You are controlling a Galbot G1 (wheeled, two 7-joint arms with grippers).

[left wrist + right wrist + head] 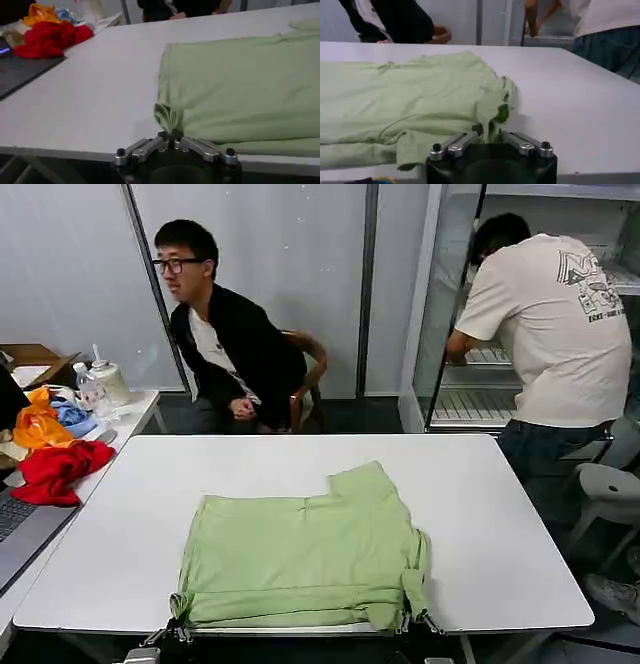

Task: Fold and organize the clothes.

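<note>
With each gripper pinching one near corner, the light green shirt (305, 559) lies partly folded on the white tabletop (500, 524), its long axis running left to right along the near edge. Left gripper (180, 609): jaws closed on a bunched tuft of the left corner, as the left wrist view shows (169, 134). Right gripper (415, 604): jaws closed on the crumpled right corner (490, 131). The whole garment extends away from both sets of jaws toward the far side; the grippers likely release this near hem next. Neither arm is nearer
</note>
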